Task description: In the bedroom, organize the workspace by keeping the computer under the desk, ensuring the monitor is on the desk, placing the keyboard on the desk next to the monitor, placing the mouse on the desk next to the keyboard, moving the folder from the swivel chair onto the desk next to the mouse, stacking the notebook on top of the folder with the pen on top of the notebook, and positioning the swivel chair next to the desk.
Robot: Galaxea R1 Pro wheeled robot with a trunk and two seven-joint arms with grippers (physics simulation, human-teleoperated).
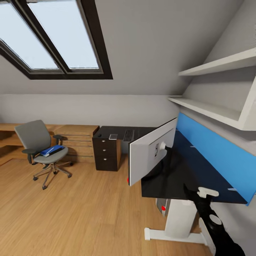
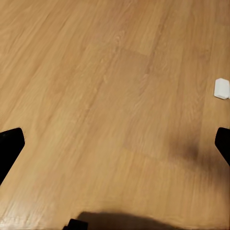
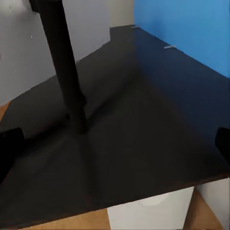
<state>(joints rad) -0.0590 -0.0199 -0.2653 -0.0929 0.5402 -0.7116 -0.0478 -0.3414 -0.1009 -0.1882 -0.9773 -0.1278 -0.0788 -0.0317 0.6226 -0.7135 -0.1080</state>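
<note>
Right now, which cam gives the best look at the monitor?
Head view: the whole monitor shows from behind, its white back and stand mount, standing on the black desk. The right wrist view catches just its black stand pole meeting the desk surface. The left wrist view looks at the wood floor.

Black-and-white robot arm, dark fingertips

The right arm (image 1: 213, 224) is glossy black with rounded joints and white casing pieces, one a flat white bracket near its top. Both wrist views show matte black, blunt fingertips (image 2: 10, 143).
</note>
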